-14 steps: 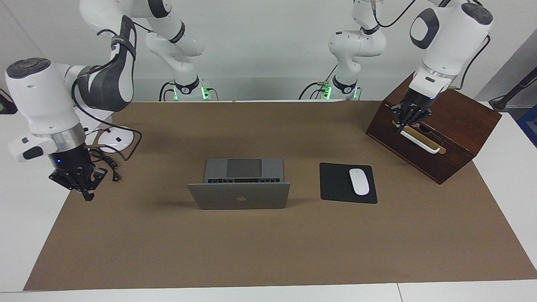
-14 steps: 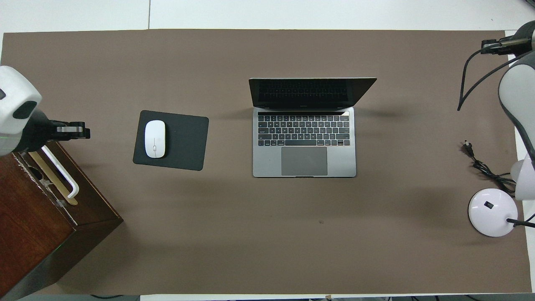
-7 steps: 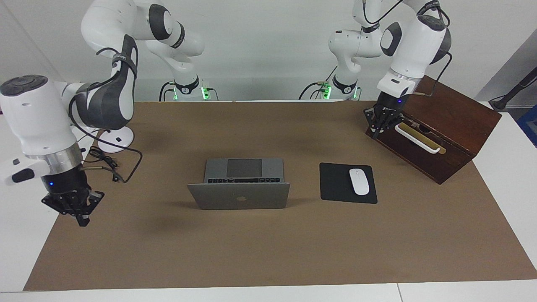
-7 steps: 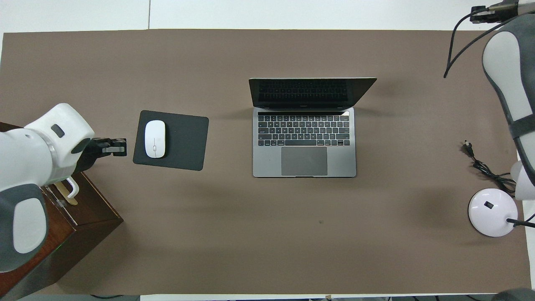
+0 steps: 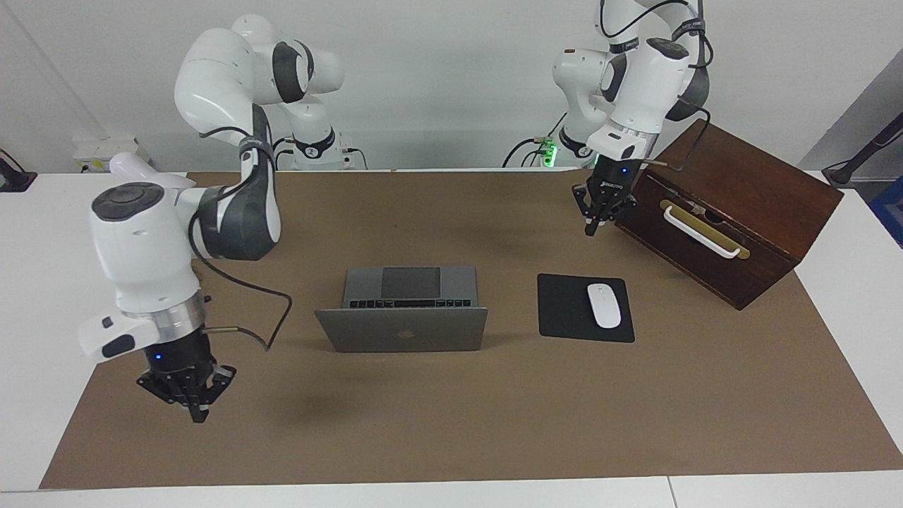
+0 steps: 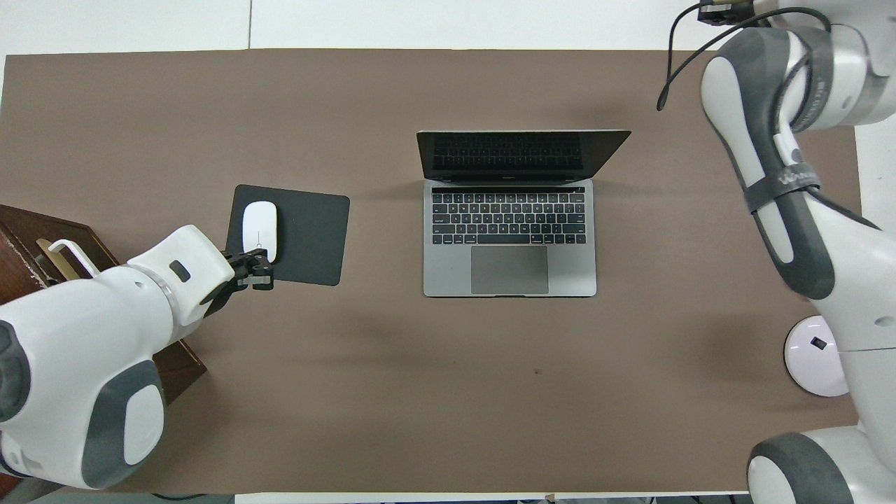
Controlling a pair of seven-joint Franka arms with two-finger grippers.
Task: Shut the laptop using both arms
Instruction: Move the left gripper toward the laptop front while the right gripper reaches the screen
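Finds the laptop open at the middle of the tabletop, on the brown mat, with keyboard and trackpad toward the robots and the lid standing up along the edge farthest from them, logo face turned away from the arms. Reads the lid's long axis, like the hinge line, as running from one arm's end of the tabletop to the other.

Has the left tool hanging over the mouse pad with its white mouse, toward the left arm's end, between the wooden box and the laptop. Has the right tool high over the tabletop toward the right arm's end, well apart from the lid's end on that flank. Touches the laptop with neither. Has the fingers of both tools together; sees nothing held.

Judges the closing not yet begun. Judges both tools about equally far from the lid, one off each end of its long axis, so calls for an inward approach to the lid's top edge from both ends, then an even push toward the robots and down onto the keyboard.
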